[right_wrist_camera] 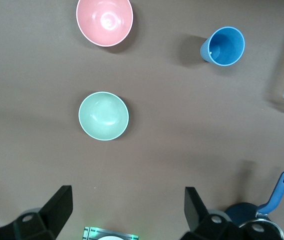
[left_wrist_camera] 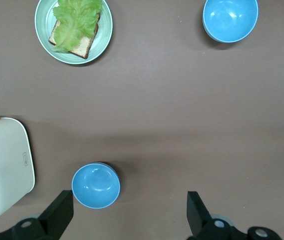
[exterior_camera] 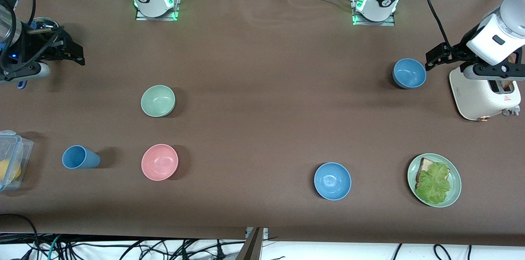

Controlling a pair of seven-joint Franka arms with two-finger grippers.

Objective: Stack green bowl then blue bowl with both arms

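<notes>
Bowls number four (two blue bowls (exterior_camera: 332, 181) (exterior_camera: 409, 73), one green bowl (exterior_camera: 158, 101), one pink (exterior_camera: 159, 162)); left hand (left_wrist_camera: 127, 212) and right hand (right_wrist_camera: 127, 212) gape wide, empty.

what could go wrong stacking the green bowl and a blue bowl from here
Two look-alike blue bowls: one beside the open left gripper and the toaster, another by the sandwich plate; the wrong pick is possible. The green bowl sits near the pink bowl, which the open right gripper might take instead.

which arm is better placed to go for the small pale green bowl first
Right. The small pale green bowl sits toward the right arm's end; the open right gripper is closer than the left gripper.
</notes>
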